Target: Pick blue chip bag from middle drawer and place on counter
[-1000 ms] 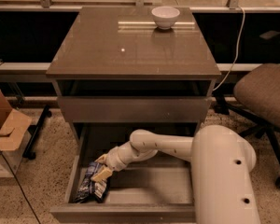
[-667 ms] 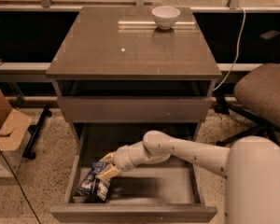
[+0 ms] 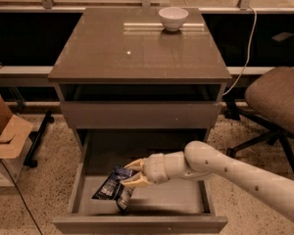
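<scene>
The blue chip bag is a crinkled dark-blue foil bag with white print. It hangs tilted inside the open middle drawer, lifted off the pale grey floor at its left part. My gripper reaches in from the right on a white arm and is shut on the bag's upper right edge. The counter is the glossy grey-brown slab on top of the cabinet, well above the gripper.
A white bowl stands at the back of the counter. A shut drawer front sits just above the open drawer. An office chair is to the right, a cardboard box to the left.
The arm has swung up and to the right. The gripper has risen and moved right with the bag, which has come up off the drawer floor.
</scene>
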### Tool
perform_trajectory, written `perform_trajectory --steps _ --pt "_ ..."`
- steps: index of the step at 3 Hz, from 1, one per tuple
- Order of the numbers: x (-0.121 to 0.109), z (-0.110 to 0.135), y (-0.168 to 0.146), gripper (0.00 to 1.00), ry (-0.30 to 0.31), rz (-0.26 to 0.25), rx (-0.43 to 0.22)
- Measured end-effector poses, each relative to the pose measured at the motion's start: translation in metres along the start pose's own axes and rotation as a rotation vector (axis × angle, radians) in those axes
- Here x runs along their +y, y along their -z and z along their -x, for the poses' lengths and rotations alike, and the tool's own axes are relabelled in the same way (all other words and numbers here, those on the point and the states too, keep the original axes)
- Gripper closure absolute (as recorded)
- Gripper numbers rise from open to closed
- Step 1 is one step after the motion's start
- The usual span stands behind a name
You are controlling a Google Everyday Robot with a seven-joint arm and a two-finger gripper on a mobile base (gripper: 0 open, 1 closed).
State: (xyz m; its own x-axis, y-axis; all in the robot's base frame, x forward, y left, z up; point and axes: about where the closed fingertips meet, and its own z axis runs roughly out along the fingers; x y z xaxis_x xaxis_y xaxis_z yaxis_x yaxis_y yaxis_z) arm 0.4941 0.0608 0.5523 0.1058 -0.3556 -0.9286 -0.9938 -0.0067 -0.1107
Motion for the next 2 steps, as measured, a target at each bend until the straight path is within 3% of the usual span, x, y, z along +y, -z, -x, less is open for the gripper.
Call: perform_trajectory --steps 1,2 --pt "-0.006 0.067 0.104 1.0 0.135 -0.109 0.071" --pt "-0.021 0.117 0.167 1.0 0.229 -0.176 0.132"
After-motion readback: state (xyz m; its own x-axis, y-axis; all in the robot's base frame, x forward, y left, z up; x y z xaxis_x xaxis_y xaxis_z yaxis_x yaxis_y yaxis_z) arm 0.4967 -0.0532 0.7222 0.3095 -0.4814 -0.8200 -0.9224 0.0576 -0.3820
